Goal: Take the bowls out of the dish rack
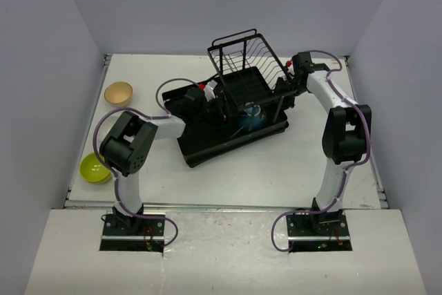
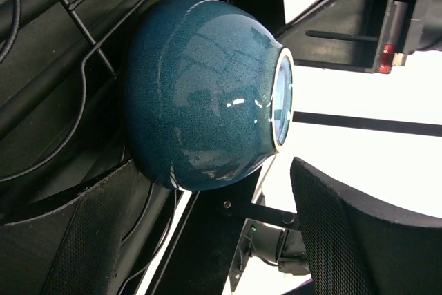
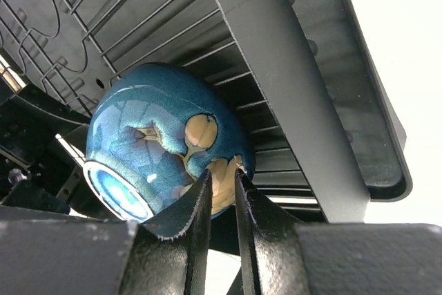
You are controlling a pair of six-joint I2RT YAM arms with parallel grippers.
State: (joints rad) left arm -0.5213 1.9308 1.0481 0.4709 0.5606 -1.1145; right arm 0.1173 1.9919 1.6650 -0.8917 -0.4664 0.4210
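The blue bowl (image 3: 152, 129) lies tipped on its side inside the dish rack (image 1: 207, 144). The right tool (image 3: 222, 179), narrow, pinches its rim, probably to steady it. The left tool (image 2: 210, 170) gapes wide at it, seemingly ready to take over. A cream bowl (image 1: 118, 92) and a lime bowl (image 1: 95, 168) sit on the counter (image 1: 276, 170), left of the rack.
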